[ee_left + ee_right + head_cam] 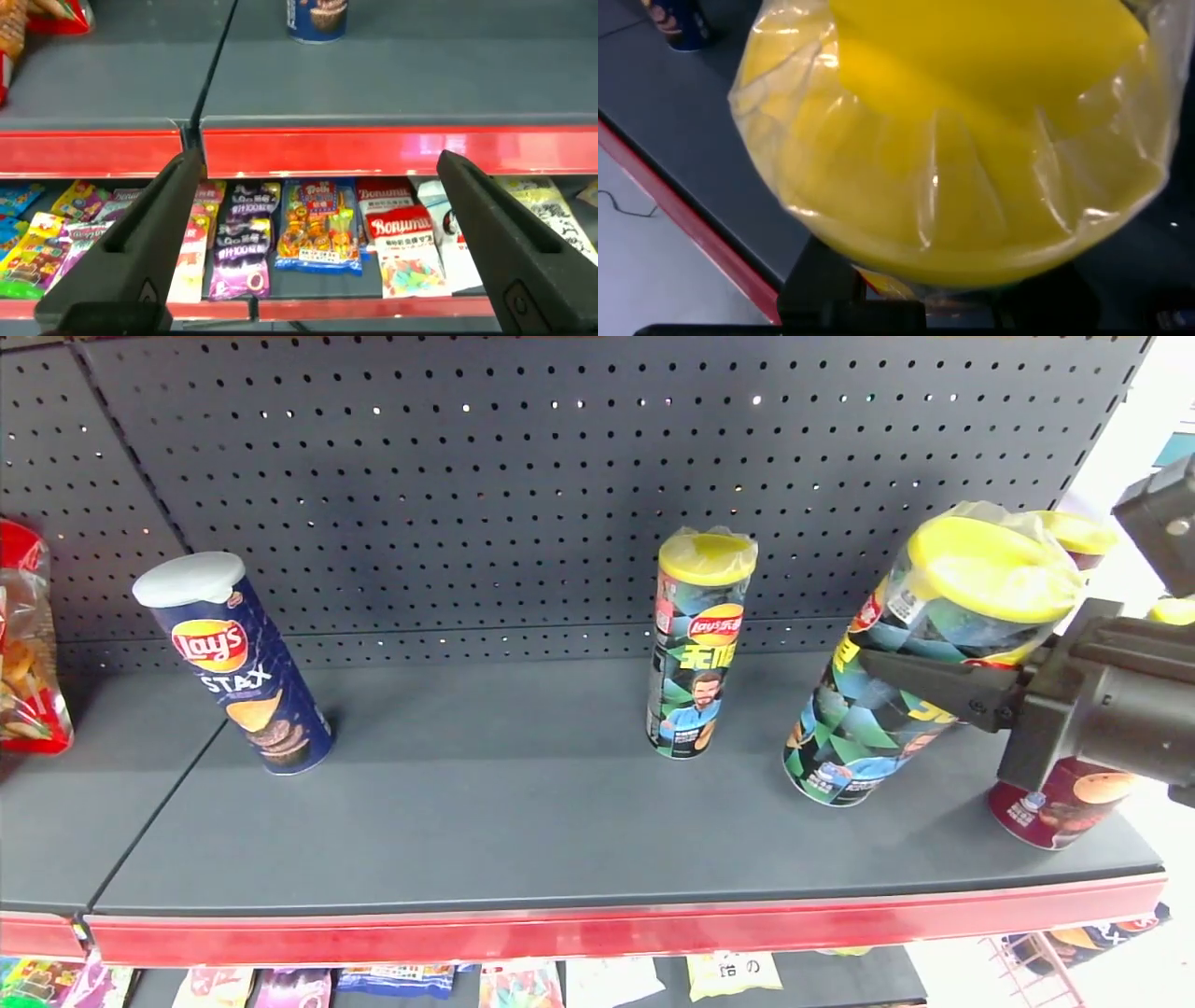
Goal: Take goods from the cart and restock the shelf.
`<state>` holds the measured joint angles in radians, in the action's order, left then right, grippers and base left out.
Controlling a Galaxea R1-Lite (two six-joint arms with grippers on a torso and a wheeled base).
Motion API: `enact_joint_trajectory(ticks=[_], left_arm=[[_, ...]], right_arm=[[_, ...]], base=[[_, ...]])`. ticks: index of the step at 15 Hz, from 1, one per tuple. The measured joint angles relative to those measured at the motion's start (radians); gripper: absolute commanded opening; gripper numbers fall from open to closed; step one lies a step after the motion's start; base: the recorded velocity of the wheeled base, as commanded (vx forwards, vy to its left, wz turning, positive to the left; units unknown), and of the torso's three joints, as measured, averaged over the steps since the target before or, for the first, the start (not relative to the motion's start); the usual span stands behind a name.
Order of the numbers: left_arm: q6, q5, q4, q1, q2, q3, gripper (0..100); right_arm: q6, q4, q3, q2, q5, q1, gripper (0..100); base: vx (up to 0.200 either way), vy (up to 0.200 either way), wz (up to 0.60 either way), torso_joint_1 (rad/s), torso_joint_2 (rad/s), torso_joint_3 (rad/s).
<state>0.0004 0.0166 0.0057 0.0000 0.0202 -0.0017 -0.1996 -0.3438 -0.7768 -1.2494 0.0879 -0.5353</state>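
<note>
Chip can point(845, 737) with a yellow lid and clear wrap over its top sat clamped in the right gripper point(920, 681), whose dark fingers were closed around its patterned green-and-black body above mid-height. The can leaned, its lid tipped toward the right and its base low over the right part of the shelf point(523, 821); whether the base touched the board could not be told. In the right wrist view the same yellow lid point(971, 140) loomed close to the camera, with the grey shelf board below it.

Just beside the held can, behind the gripper at the shelf's right end, stood a red can point(1055, 803), partly hidden. A second yellow-lidded can point(695, 653) of the same pattern stood upright near the middle of the shelf, apart from the held one. A blue can point(238, 663) with a pale lid stood well to the left, and a snack bag point(28, 653) lay at the far left edge. A dark pegboard point(560, 476) backed the shelf and a red strip point(560, 929) ran along its front.

The left gripper point(318, 163) hung in front of that red strip with its fingers spread wide and nothing between them. Below it, a lower shelf point(523, 303) held rows of colourful packets point(318, 229).
</note>
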Motion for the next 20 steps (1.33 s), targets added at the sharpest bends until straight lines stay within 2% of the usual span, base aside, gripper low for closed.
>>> enact_joint_trajectory(ticks=[2,4,5,8,10,12,15,18,20], left_arm=[[0.007,-0.024,0.0,-0.014,0.013,0.0,100],[0.06,-0.123,-0.002,-0.02,0.019,-0.006,100],[0.061,-0.15,-0.005,-0.026,0.029,-0.03,100],[0.025,-0.214,-0.016,-0.05,0.175,-0.217,100],[0.027,-0.306,-0.041,-0.089,0.394,-0.36,100],[0.046,-0.416,-0.106,-0.162,0.658,-0.492,100],[0.076,-0.516,-0.253,-0.31,1.04,-0.654,100],[0.095,-0.567,-0.407,-0.445,1.354,-0.816,100],[0.141,-0.576,-0.447,-0.492,1.511,-0.93,100]], right_arm=[[-0.001,0.0,-0.011,-0.025,-0.048,0.001,0],[0.0,0.0,-0.014,-0.051,-0.091,0.0,0],[0.004,0.0,-0.026,-0.064,-0.102,0.002,0],[0.028,-0.001,-0.05,-0.089,-0.107,0.06,0],[0.077,0.0,-0.062,-0.089,-0.106,0.099,0],[0.104,0.001,-0.067,-0.083,-0.104,0.109,0],[0.114,0.001,-0.062,-0.073,-0.103,0.112,0],[0.127,0.003,-0.054,-0.066,-0.103,0.113,0],[0.126,0.003,-0.053,-0.063,-0.102,0.11,0]], base=[[0.0,0.0,0.0,0.0,0.0,0.0],[0.0,0.0,0.0,0.0,0.0,0.0],[0.0,0.0,0.0,0.0,0.0,0.0],[0.0,0.0,0.0,0.0,0.0,0.0],[0.0,0.0,0.0,0.0,0.0,0.0],[0.0,0.0,0.0,0.0,0.0,0.0],[0.0,0.0,0.0,0.0,0.0,0.0],[0.0,0.0,0.0,0.0,0.0,0.0],[0.0,0.0,0.0,0.0,0.0,0.0]])
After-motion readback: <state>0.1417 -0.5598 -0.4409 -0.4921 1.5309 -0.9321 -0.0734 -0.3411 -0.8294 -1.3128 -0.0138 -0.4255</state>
